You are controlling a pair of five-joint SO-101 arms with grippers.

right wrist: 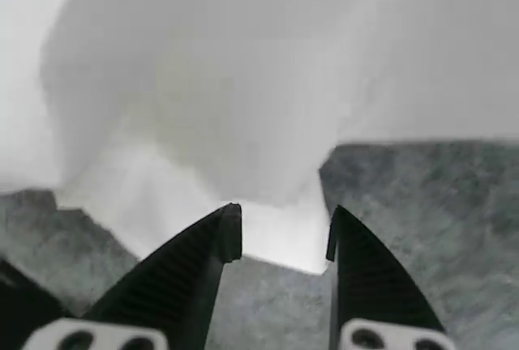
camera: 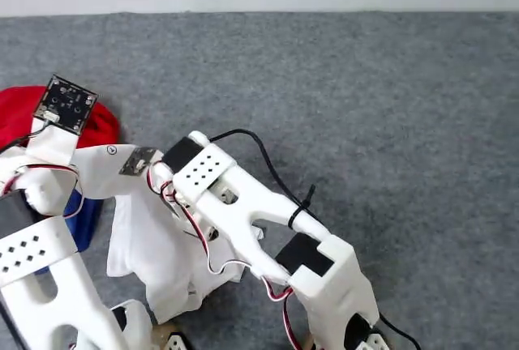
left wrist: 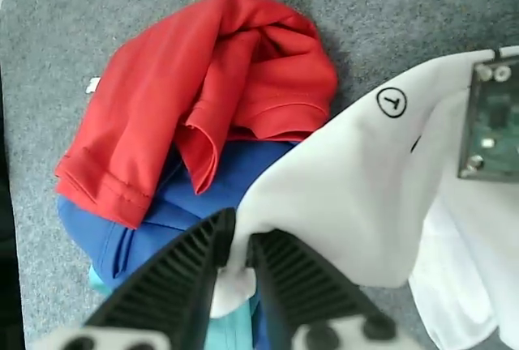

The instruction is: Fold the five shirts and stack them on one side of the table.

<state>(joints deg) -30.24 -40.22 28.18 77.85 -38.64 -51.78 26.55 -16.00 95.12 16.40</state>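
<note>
- L gripper (left wrist: 239, 235): ribbed black fingers (left wrist: 178, 273) nearly closed, pinching a fold of the crumpled white cotton shirt (left wrist: 349, 204) between them.
- R gripper (right wrist: 284, 232): fingers (right wrist: 195, 261) well apart, nothing clamped. Hem of the white cotton shirt (right wrist: 243, 83) lies betw. the tips, and the rest spreads out ahead of them.
- Rumpled red knit shirt (left wrist: 162, 99) lies beyond the L fingertips, on top of a blue fabric shirt (left wrist: 243, 172).
- Teal cloth (left wrist: 231, 335) shows under the L fingers.
- All on a grey felt-like table cover (camera: 365, 83).
</note>
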